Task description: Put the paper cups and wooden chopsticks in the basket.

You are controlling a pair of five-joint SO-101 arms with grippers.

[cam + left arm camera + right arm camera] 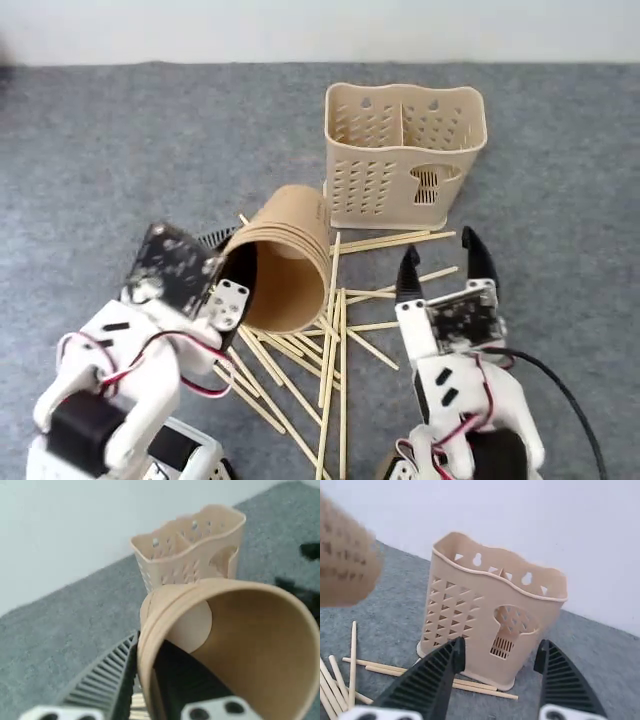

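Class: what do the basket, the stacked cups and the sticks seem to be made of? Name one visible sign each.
Basket: likely moulded plastic, beige, smooth, regular cut-out holes. Cups: brown paper, matte, thin nested rims. Sticks: probably bare pale wood, matte, slender.

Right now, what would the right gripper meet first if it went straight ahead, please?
Probably the basket, framed by the open right gripper; chopsticks lie lower, though depth is unclear.

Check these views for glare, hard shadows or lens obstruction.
High view: even light, no glare, soft shadows on the grey felt tabletop. Left wrist view: the brown paper cup stack in the left gripper hides the perforated beige basket's base. Right wrist view: no glare; the open right gripper overlaps the basket.
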